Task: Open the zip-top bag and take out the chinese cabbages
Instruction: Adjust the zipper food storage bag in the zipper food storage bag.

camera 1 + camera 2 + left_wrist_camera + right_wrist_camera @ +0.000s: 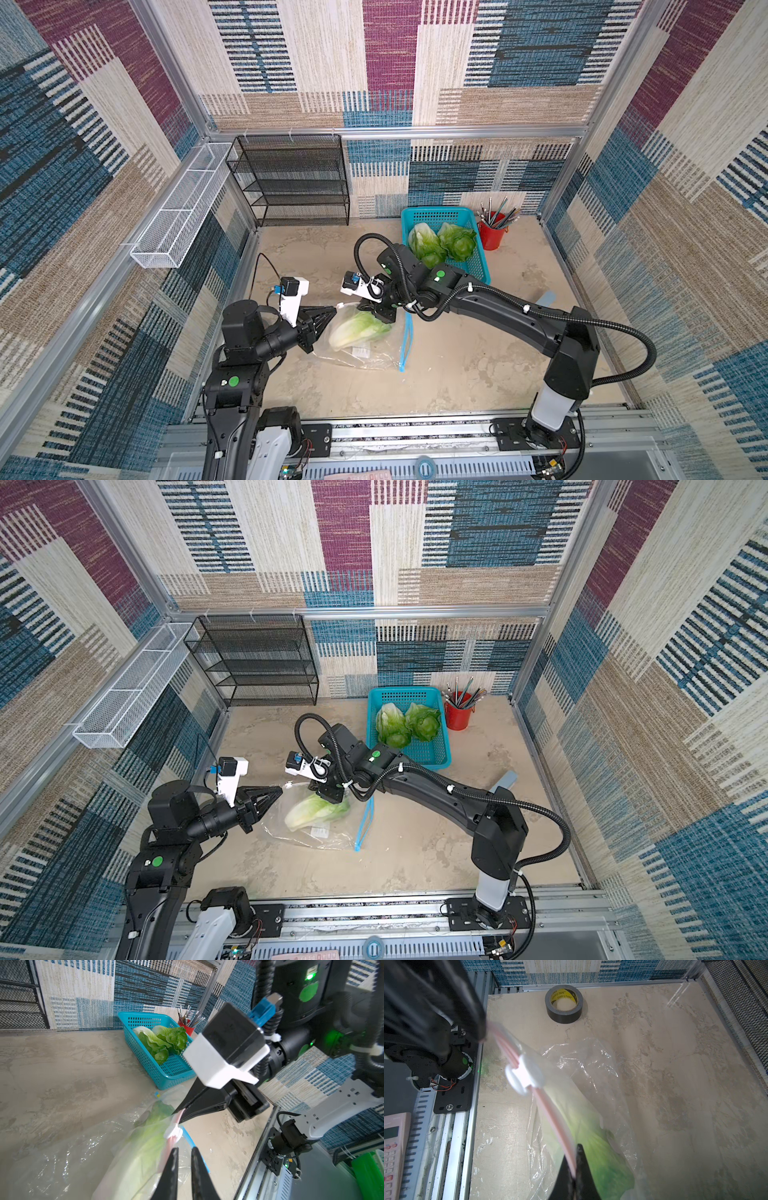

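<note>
- Cabbage [359, 330] lies inside the bag [365, 353]; two others [440, 245] sit in the basket [478, 272] beyond.
- Your right gripper [575, 1169] pinches the pink zip strip [550, 1109], anchoring it.
- Your left gripper [184, 1151], nearly closed, straddles the strip near the slider [525, 1077].

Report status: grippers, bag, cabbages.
Right gripper shut on pink zip strip of clear plastic zip-top bag. Left gripper slightly apart beside strip. One green-and-white cabbage bagged; two in turquoise basket.

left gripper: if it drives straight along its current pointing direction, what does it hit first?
Most likely the white slider on the zip-top bag's pink zip strip, just ahead of the left gripper. Beyond it sits the right gripper, shut on the same strip. Depth is uncertain.
</note>
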{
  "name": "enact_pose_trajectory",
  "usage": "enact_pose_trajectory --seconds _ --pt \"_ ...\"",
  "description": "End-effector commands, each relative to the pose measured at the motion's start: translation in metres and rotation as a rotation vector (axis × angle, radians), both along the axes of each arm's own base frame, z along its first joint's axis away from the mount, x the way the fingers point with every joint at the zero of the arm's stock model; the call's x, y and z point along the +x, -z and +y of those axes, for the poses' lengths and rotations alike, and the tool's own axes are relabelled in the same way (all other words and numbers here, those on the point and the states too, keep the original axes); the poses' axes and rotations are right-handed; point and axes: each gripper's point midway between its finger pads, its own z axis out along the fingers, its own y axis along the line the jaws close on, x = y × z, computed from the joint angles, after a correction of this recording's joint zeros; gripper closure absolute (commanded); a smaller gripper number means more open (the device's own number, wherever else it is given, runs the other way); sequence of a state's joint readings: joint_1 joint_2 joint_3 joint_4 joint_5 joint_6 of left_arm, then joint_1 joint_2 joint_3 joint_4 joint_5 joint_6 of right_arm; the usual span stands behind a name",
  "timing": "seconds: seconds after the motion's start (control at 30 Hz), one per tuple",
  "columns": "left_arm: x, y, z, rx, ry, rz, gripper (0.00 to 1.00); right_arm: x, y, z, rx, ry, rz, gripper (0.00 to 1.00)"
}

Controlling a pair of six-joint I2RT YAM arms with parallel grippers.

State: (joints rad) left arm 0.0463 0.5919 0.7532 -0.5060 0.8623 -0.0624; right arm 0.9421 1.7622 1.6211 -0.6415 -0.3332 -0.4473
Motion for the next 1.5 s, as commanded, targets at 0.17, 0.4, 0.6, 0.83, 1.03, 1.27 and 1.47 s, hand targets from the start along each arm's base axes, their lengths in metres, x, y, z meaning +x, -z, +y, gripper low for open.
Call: enact_pose_trajectory --seconds 0.17,0.4,0.6,0.83,1.03,1.27,1.47 --pt "0.007 0.018 0.000 0.057 -0.004 0.028 0.87 -0.001 -0.004 0.002 0.017 -0.017 -0.008 1.00" --pt "0.011 0.021 0.001 0.083 -0.020 0.024 0.88 -0.003 -0.003 0.003 0.019 -0.026 -0.005 1.00" --pt "0.013 0.018 0.003 0.096 -0.037 0.002 1.00 -0.003 -0.002 0.003 0.016 -0.030 0.000 1.00" --pt "0.010 0.009 0.009 0.114 -0.076 -0.063 1.00 -0.005 -0.002 0.002 0.014 -0.037 0.003 1.00" --pt "0.007 -0.002 0.013 0.145 -0.097 -0.110 0.99 -0.006 -0.003 0.002 0.014 -0.043 0.006 1.00" --pt "0.010 0.000 0.018 0.203 -0.109 -0.113 0.54 -0.007 -0.004 0.002 0.011 -0.051 0.001 1.00" --pt "0.010 0.005 0.017 0.213 -0.096 -0.105 0.41 -0.006 -0.006 0.001 0.011 -0.054 -0.007 1.00"
